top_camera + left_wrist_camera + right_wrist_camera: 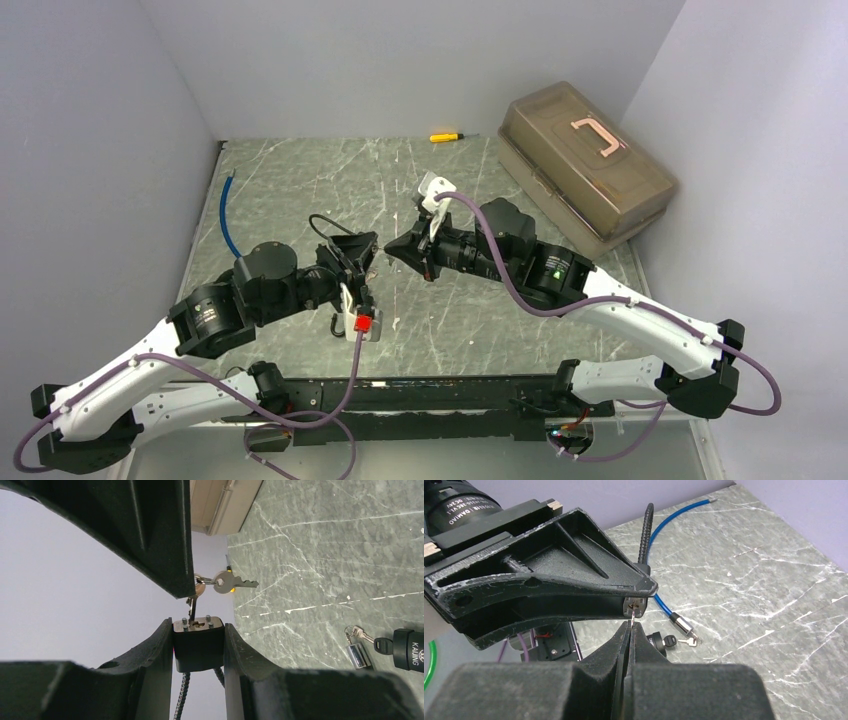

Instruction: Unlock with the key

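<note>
Noted: left gripper [199,630] is clamping the lock [198,652] clear of the table [325,555]. The right gripper [630,632], fingers pressed together, is pinching the key [192,605] at the keyhole [198,625] (spare key [235,583] dangling). Risk: the blade is sitting tilted, so turning may jam it or slip the pinch
</note>
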`<state>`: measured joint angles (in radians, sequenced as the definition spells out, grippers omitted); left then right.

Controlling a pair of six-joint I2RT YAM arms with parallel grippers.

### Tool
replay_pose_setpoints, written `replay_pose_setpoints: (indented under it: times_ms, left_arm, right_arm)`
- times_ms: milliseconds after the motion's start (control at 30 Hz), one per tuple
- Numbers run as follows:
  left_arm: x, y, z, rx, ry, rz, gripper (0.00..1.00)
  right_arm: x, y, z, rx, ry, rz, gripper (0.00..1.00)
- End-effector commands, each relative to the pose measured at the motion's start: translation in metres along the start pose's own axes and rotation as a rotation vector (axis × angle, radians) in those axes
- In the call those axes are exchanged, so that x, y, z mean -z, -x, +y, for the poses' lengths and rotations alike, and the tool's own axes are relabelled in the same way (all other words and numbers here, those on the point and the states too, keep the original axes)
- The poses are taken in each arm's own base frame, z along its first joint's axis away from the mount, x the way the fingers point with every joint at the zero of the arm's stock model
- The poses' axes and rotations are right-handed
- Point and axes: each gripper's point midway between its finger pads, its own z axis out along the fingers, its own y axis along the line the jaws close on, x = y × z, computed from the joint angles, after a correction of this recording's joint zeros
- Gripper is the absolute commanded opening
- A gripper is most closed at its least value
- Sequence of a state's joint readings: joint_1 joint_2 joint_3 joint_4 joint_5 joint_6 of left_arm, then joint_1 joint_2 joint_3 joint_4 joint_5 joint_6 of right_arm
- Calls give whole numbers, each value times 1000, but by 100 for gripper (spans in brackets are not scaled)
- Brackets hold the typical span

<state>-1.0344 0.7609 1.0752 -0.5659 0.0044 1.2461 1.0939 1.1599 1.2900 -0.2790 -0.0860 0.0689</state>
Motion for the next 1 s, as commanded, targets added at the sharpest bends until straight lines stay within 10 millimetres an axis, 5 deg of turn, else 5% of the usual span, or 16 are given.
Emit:
replay_pose_setpoints:
  times_ms: [0,967]
  left_arm:
    - [4,9,14,-13,50,-39,0]
    - [4,7,19,-20,69,-27,0]
  right_arm:
    - [2,38,1,27,1,-110,0]
    - [2,11,5,4,22,-42,0]
